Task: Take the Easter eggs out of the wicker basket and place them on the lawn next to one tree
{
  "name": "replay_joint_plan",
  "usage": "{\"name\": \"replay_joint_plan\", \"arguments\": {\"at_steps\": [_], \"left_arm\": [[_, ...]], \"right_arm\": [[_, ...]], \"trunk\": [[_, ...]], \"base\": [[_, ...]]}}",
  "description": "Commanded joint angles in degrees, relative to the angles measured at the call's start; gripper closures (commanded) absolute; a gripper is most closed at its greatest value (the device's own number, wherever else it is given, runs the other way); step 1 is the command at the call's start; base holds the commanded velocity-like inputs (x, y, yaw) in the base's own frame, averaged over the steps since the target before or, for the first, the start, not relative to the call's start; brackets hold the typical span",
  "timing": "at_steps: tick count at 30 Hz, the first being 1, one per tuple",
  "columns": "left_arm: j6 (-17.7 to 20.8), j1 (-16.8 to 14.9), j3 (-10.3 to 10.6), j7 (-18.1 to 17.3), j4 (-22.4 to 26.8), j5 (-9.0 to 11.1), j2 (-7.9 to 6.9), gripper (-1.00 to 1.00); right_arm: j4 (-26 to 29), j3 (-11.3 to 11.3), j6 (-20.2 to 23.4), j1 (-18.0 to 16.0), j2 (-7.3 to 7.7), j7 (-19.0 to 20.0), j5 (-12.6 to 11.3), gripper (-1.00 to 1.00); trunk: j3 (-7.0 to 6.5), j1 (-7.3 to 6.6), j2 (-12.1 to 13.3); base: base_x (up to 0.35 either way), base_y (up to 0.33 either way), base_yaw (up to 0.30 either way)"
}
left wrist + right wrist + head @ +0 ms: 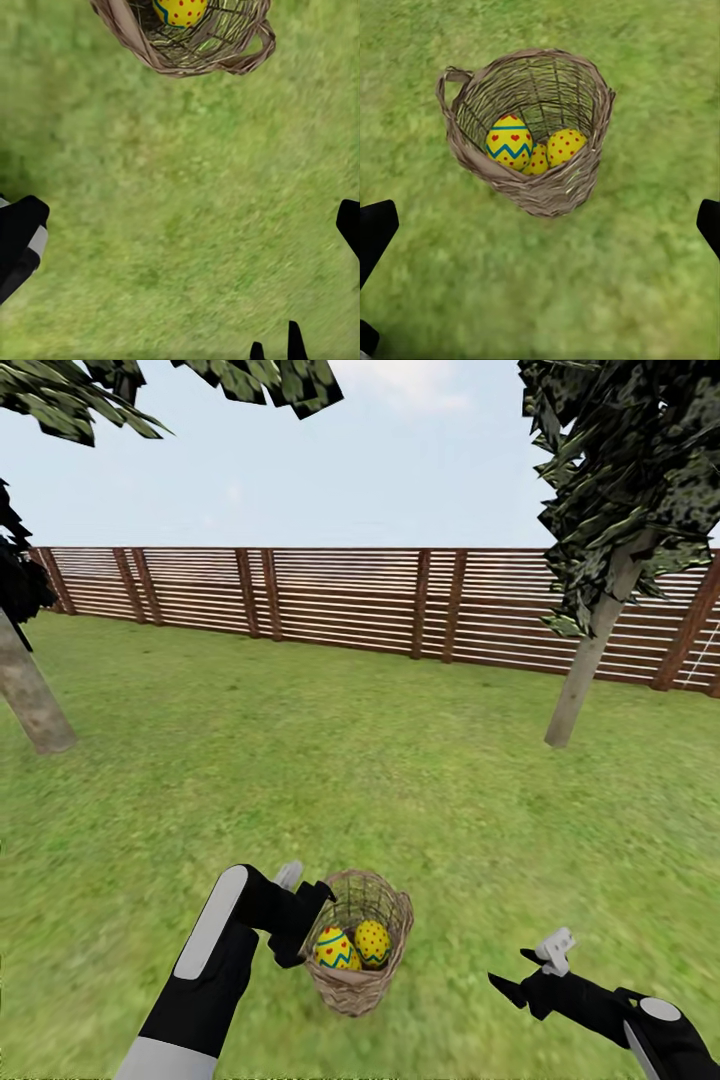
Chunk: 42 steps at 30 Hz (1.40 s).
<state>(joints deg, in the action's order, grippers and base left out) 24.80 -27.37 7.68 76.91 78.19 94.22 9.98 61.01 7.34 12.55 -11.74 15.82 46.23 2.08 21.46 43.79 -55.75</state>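
The wicker basket (pixel 529 180) stands upright on the lawn (pixel 330 760), containing three Easter eggs (pixel 509 141) (yellow, red-marked, one blue-zigzagged). The grey-trunked tree (pixel 590 660) stands well apart.

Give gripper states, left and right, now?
Left gripper: open, empty, beside the wicker basket.
Right gripper: open, empty, facing the basket.

Left gripper (pixel 300 920) reaches forward, fingers spread wide; right gripper (pixel 535 965) low, fingers likewise apart.
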Motion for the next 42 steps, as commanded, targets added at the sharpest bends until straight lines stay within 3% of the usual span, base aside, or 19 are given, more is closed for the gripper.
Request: {"name": "replay_joint_plan", "arguments": {"at_steps": [1,23,42], "left_arm": [[0.60,-0.05,-0.04,0.30,0.03,0.08,0.02,-1.00],[0.60,-0.05,0.24,0.08,-2.31,0.08,0.02,-1.00],[0.67,-0.05,0.23,-0.24,-2.34,0.03,0.02,-1.00]], "right_arm": [[0.07,0.13,0.39,-0.03,-0.02,0.28,0.21,-1.00],[-0.23,0.13,0.21,-0.03,-0.41,-0.05,0.21,-1.00],[-0.37,0.17,0.09,-0.03,-0.62,-0.17,0.22,-1.00]], "trunk": [[0.13,0.01,-0.05],[4.50,4.84,-8.88],[9.14,8.79,-16.09]], "base": [[0.000,0.000,0.033],[0.000,0.000,0.002],[0.000,0.000,0.000]]}}
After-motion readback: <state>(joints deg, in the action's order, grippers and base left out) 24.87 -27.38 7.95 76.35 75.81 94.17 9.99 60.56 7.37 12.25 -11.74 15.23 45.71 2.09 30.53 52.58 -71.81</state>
